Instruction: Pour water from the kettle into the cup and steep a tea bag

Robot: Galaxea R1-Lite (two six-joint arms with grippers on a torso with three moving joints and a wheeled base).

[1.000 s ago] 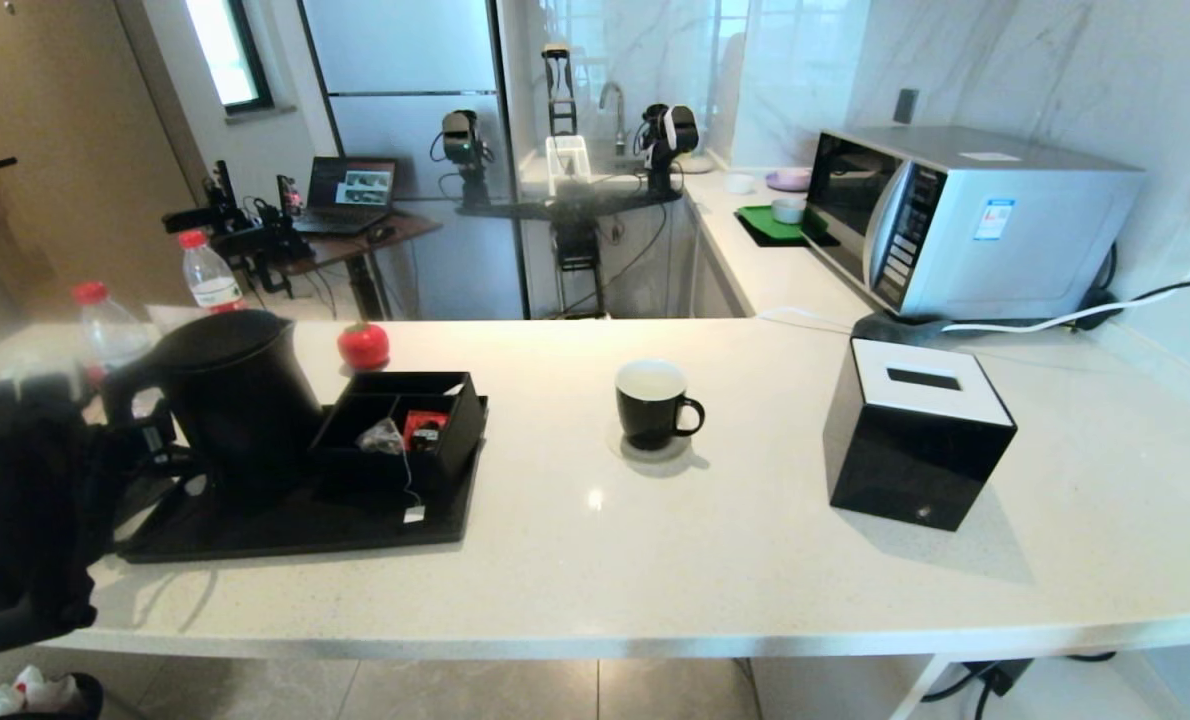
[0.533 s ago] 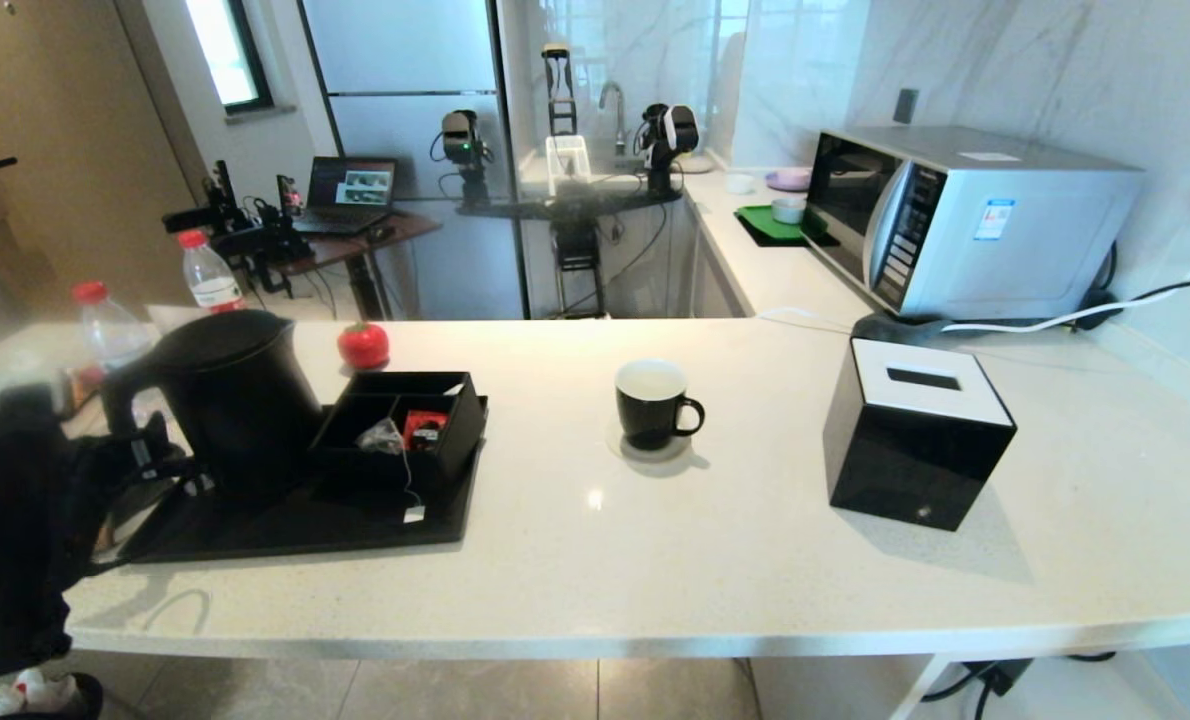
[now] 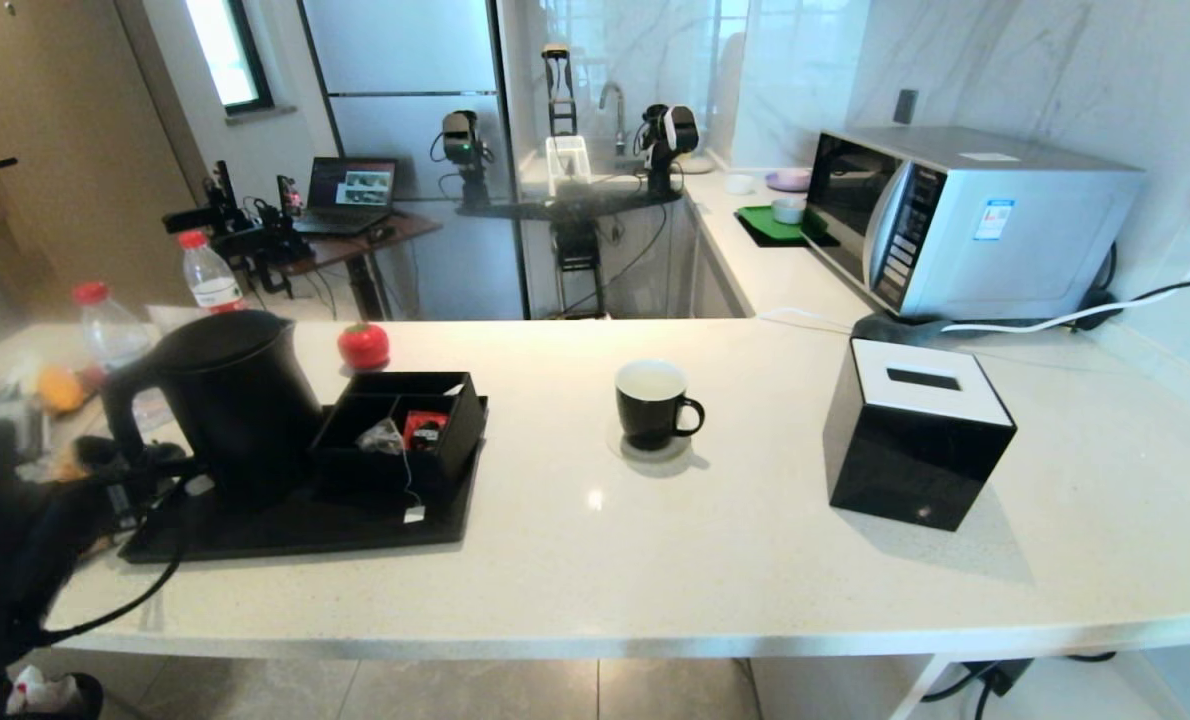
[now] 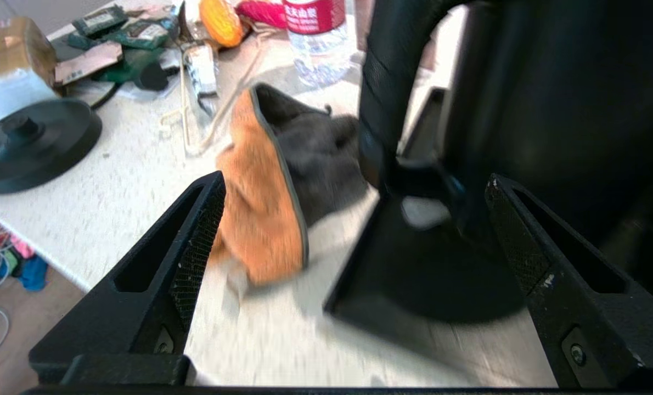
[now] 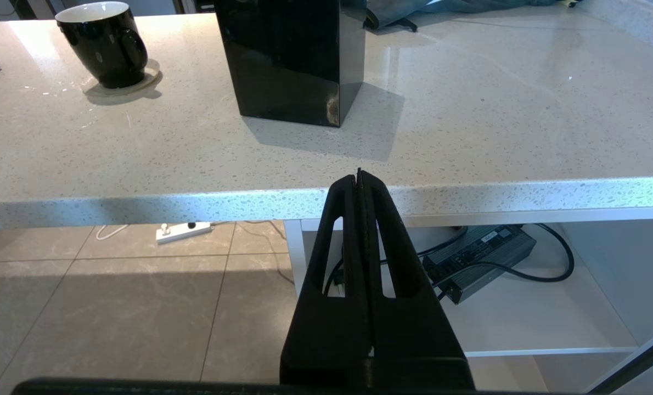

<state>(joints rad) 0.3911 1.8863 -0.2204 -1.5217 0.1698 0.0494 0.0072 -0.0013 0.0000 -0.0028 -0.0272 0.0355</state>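
left gripper (image 4: 354, 230) spread wide, low at the tray's outer corner, with the kettle (image 3: 230, 395) upright on the tray (image 3: 295, 525), its loop handle (image 4: 384, 99) standing vertical just ahead and above; right gripper (image 5: 359, 181) pressed together, parked off the counter edge.

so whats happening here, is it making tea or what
Tea-making is under way. The left gripper is open, low beside the loop handle of the large matte black kettle, not gripping it. The kettle stands on the flat black tray. The greyish pyramid tea bag lies in the black divided box. The small black white-lined cup waits on the white countertop. The right gripper is shut, parked below the counter edge.
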